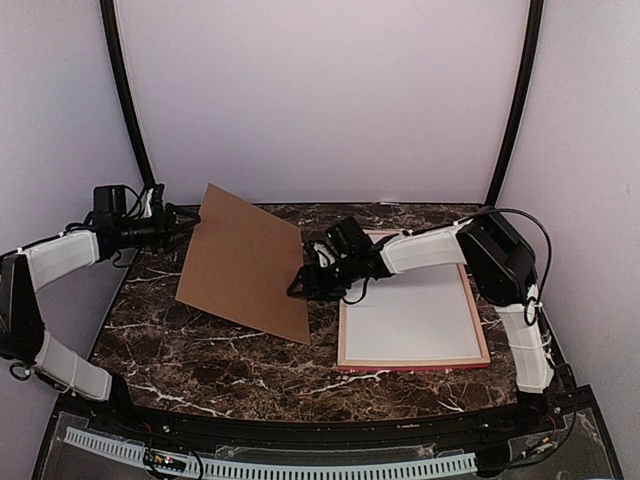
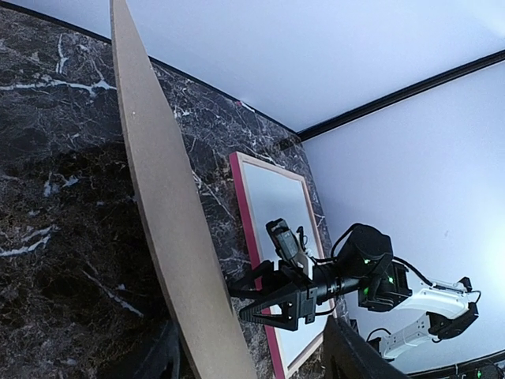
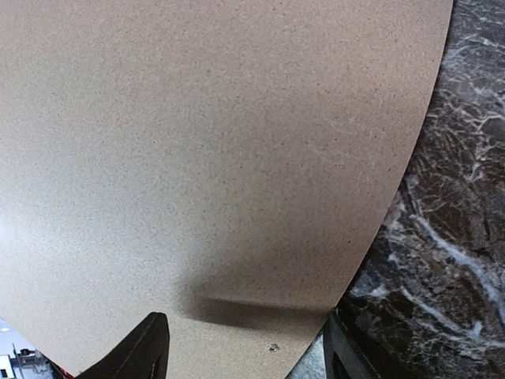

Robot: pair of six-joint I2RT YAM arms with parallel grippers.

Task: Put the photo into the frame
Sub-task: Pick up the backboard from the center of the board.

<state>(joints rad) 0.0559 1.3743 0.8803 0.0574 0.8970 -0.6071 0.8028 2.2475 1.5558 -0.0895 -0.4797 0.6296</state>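
Note:
The plain brown backing board (image 1: pixel 245 260) stands tilted, its lower edge on the table and its upper left edge between the fingers of my left gripper (image 1: pixel 190 228). In the left wrist view the board (image 2: pixel 158 181) runs between wide-apart jaws of the left gripper (image 2: pixel 248 359). My right gripper (image 1: pixel 300 285) is open, with its tips against the board's right face (image 3: pixel 221 142); it also shows in the left wrist view (image 2: pixel 235 300). The pink frame (image 1: pixel 412 365) lies flat at the right, filled by a white sheet (image 1: pixel 410 315). No cat print shows.
The dark marble table (image 1: pixel 200 350) ends at a black rail in front. Black corner posts (image 1: pixel 125 90) and white walls stand behind. The right arm (image 1: pixel 430 250) reaches across the frame's top left corner.

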